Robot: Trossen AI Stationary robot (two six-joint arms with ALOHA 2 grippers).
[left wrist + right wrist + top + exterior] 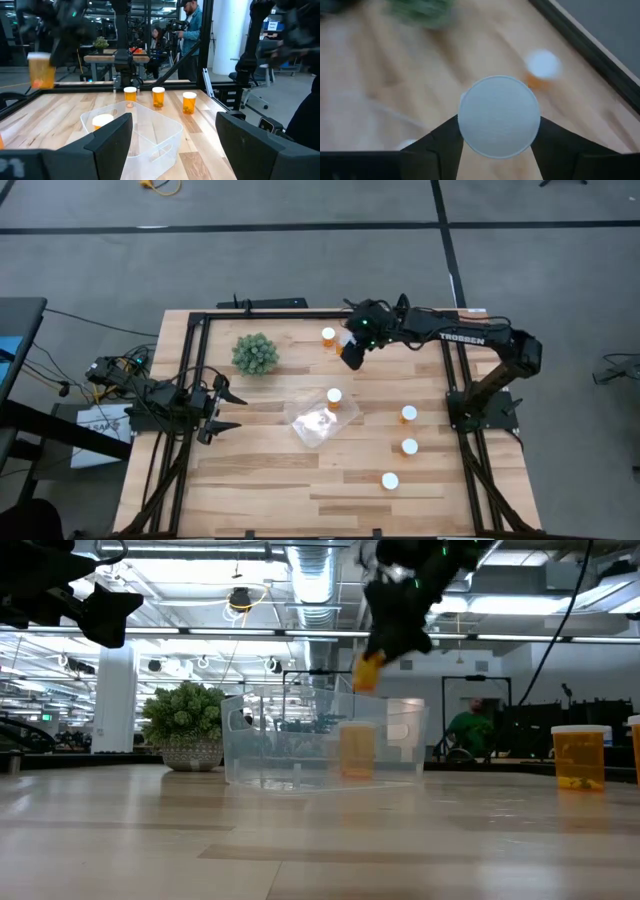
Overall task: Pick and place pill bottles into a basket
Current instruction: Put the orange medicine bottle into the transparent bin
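Gripping a pill bottle (499,116) by its sides, the right gripper (350,352) is hanging in the air above the far part of the table (260,480); its two dark fingers (440,142) are pressing against the white cap from either side in the right wrist view, and in the low view the orange body (368,670) is dangling clear of the wood.

Just beside that gripper, on its far side, a second bottle (328,336) is standing upright. The basket (318,421) is lying on the table nearer the front than the right gripper and well below it, with one bottle (334,398) standing at its far edge; whether that one is inside the clear wall or just against it cannot be told. Three more bottles (409,414) (409,447) (390,480) are standing in a loose line towards the front right, well apart from the gripper. The green plant (255,354) is sitting off to the gripper's left.

The left gripper (226,409) is waiting at the table's left edge with its fingers spread wide and nothing between them.
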